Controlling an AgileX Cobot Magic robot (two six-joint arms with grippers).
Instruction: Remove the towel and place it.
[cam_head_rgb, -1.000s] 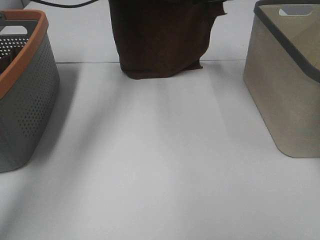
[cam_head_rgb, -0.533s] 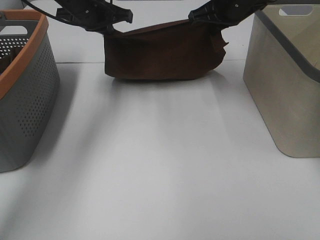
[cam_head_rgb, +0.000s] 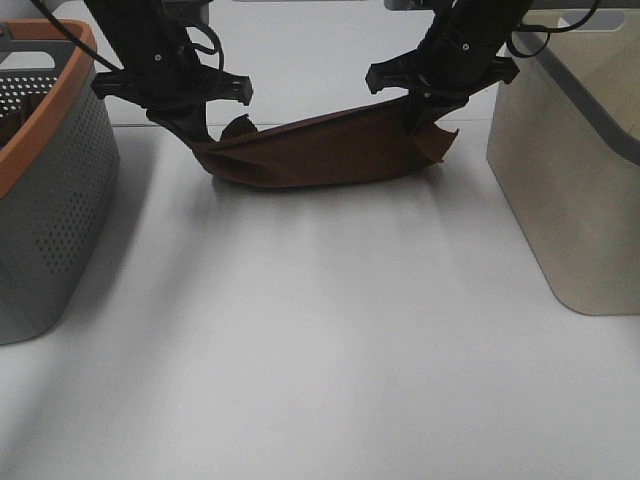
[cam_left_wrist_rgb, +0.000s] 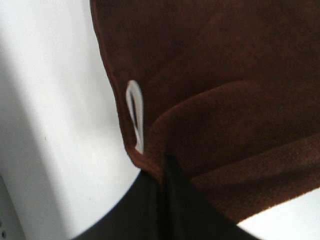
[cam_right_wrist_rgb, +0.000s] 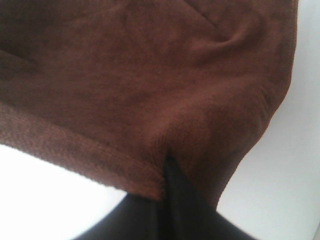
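Observation:
A dark brown towel (cam_head_rgb: 320, 152) hangs slack between my two grippers at the far middle of the white table, its sagging underside touching or nearly touching the surface. My left gripper (cam_head_rgb: 203, 139) is shut on its left corner; in the left wrist view (cam_left_wrist_rgb: 162, 167) the cloth (cam_left_wrist_rgb: 220, 90) shows a white hanging loop (cam_left_wrist_rgb: 135, 115). My right gripper (cam_head_rgb: 418, 118) is shut on its right corner, and the right wrist view (cam_right_wrist_rgb: 167, 167) is filled with the towel (cam_right_wrist_rgb: 140, 75).
A grey perforated basket with an orange rim (cam_head_rgb: 50, 190) stands at the left edge. A beige bin with a dark grey rim (cam_head_rgb: 575, 170) stands at the right. The white table (cam_head_rgb: 320, 350) stretches toward the front.
Both arms have come down into view with the towel. The towel went from hanging tall, to a shallow sling, to sagging low at the table surface.

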